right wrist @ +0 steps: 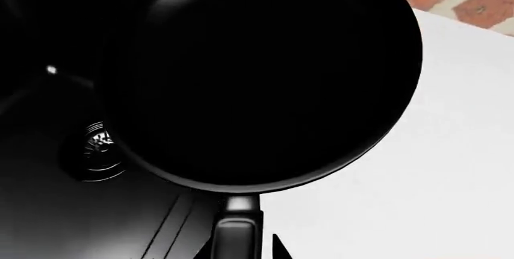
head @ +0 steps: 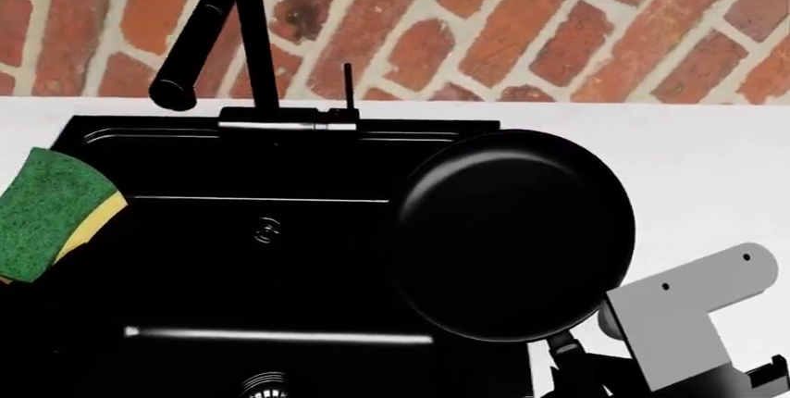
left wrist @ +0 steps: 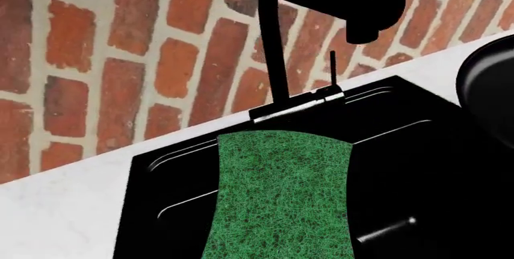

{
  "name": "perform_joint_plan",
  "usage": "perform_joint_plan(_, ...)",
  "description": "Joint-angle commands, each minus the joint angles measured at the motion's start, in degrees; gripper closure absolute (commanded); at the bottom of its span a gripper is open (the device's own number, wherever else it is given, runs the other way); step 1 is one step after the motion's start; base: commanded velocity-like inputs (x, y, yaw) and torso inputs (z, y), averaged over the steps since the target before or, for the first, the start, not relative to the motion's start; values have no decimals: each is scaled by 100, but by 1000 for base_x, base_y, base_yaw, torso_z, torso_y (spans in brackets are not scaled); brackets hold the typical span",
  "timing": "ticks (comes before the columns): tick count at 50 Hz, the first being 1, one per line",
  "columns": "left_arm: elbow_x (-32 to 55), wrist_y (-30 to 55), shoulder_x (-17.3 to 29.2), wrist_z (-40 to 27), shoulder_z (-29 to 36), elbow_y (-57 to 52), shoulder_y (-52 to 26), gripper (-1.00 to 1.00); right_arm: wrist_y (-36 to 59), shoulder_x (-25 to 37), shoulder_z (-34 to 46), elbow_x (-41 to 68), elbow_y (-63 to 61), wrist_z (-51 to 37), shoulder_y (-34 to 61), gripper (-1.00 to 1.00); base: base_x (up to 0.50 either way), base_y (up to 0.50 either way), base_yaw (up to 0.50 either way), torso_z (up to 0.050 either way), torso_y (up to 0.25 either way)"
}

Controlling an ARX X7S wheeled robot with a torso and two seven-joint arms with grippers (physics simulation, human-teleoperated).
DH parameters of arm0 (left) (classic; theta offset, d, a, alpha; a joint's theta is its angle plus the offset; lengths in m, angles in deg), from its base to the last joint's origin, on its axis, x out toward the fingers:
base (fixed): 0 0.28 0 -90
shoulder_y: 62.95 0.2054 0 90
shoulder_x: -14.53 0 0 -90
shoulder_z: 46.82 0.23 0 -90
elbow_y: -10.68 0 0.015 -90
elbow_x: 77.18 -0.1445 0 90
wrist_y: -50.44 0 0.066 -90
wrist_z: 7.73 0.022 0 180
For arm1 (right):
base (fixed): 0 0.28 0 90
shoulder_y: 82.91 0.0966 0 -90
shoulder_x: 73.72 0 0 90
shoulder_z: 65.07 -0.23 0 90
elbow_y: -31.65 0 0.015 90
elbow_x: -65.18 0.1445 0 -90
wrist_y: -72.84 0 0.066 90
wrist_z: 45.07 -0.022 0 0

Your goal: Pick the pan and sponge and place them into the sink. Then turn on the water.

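- Head view: pan (head: 512,231) held by its handle over sink (head: 185,157) right edge; right hand apparently clamped, fingers unseen.
- Sponge (head: 43,208) in my left hand, above sink's left side.
- Pan rigid, handle-heavy; sponge soft, light.

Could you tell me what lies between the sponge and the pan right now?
In the head view, only the open black sink basin separates the sponge from the pan.

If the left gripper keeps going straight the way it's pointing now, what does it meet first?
Most likely the sink. The left wrist view looks along the held sponge over the black basin toward the faucet at its back edge. Depth is unclear, so it may meet the basin's rear wall or the faucet base.
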Motion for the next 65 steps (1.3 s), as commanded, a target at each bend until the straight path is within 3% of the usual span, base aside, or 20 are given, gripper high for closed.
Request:
perform_joint_plan(1,1,-14,-54,-76,77,32,-56,100,-83,22,-322,-324,2,-26,281,100,51,500,0,0,0)
perform_joint_plan(12,-2,-61,-9,-49,56,35,3,100,-143,40,-311,-366,23,-24,202,100,54,441,0,1,2)
perform_joint_plan(36,-38,-121,-38,-44,121,48,0,100,-113,-33,-288,-422,65,44,138,100,165,96,0,0,2)
perform_joint_plan(50,-7,-144,27,-2,99,44,15,100,208,-212,-178,-433,-46,1001,207,100,0,0,0,1,1)
perform_joint_plan(65,-17,-151,0,-44,139,64,-9,100,519,-1031,47,-632,228,1606,242,100,1,0,0,1,1)
